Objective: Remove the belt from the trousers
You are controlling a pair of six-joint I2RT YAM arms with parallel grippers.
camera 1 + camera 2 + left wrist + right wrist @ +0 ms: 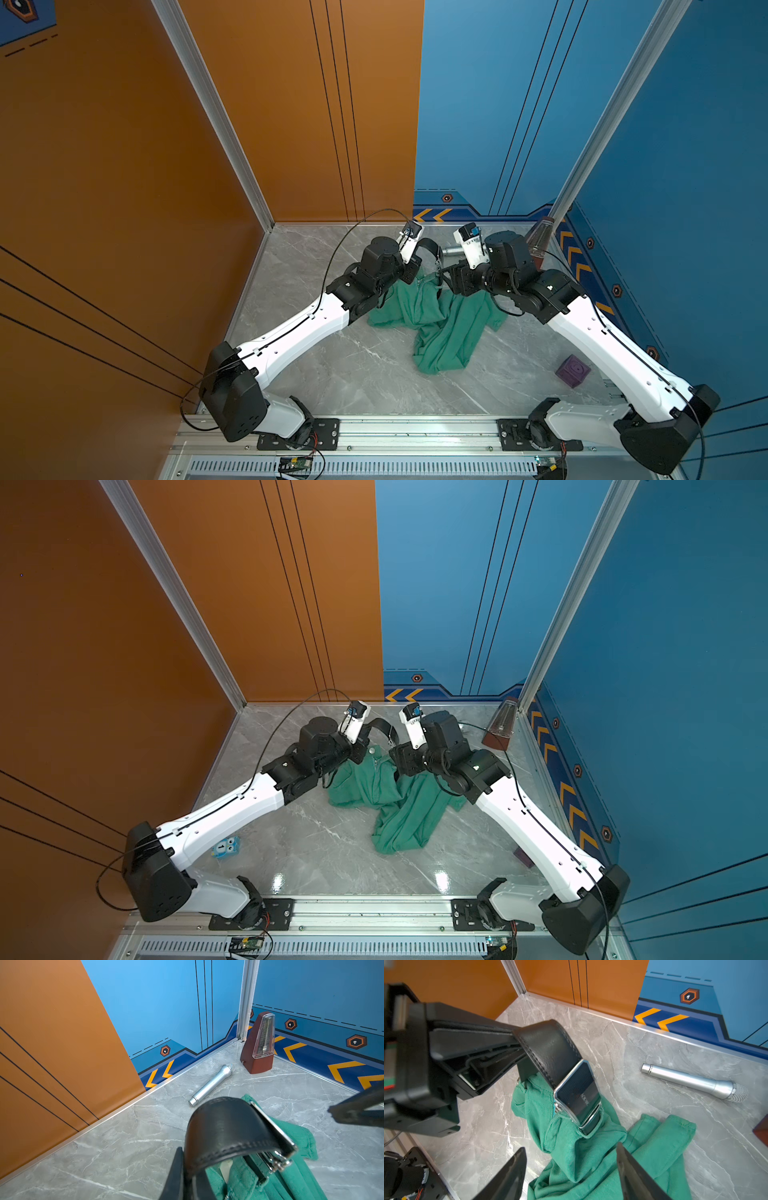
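The teal-green trousers (432, 328) (399, 812) lie crumpled in the middle of the marble floor. The black belt (550, 1047) (226, 1126) arches up from the waistband, and its silvery buckle (578, 1093) rests against the cloth with its lower end tucked into a green fold. My left gripper (517, 1043) (417, 257) (187, 1167) is shut on the strap a short way from the buckle. My right gripper (570, 1147) (444, 276) hovers open just over the trousers (591, 1163), with the buckle right in front of its fingers.
A silver microphone (212, 1084) (691, 1082) lies behind the trousers near the back wall. A brown metronome (259, 1043) (540, 241) stands in the back right corner. A purple cube (572, 370) sits at the right, and a small blue box (224, 848) beside the left arm.
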